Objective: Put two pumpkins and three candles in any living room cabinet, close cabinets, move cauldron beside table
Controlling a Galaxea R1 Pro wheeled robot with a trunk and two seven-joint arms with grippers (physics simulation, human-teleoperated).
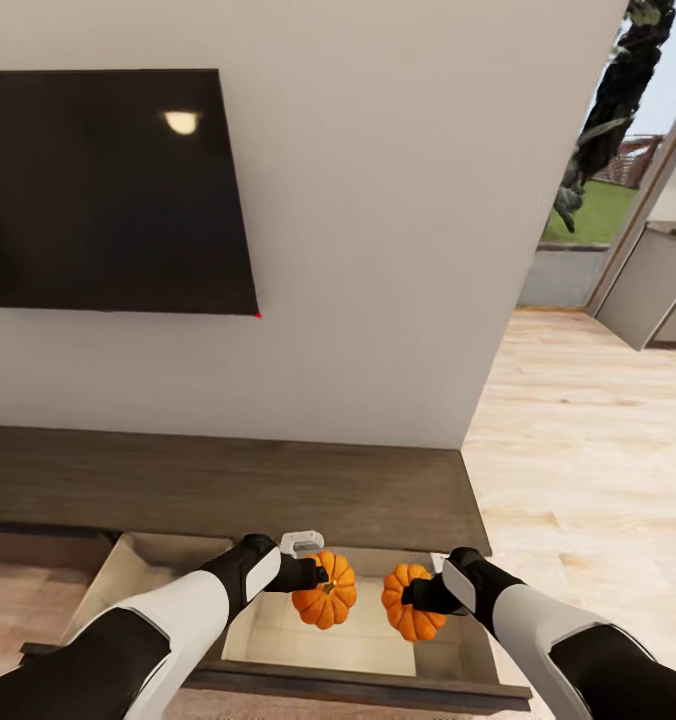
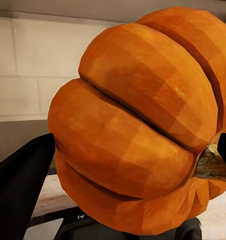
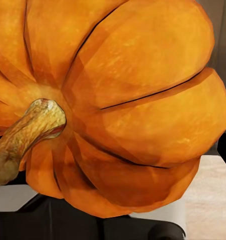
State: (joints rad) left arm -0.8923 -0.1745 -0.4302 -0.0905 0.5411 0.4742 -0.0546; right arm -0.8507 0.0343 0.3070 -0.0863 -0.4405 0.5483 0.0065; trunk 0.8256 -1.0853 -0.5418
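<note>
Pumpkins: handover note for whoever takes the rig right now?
Left gripper: shut on the left pumpkin, held over the open drawer of the cabinet.
Right gripper: shut on the right pumpkin, over the same drawer.
Done: drawer open, both pumpkins picked up and brought to it.
Left: release both pumpkins into the drawer, fetch and stow three candles, close every cabinet, set the cauldron beside the table.

Matt ribbed pumpkins [image 1: 325, 592]; wood-grain cabinet [image 1: 228, 490].
</note>
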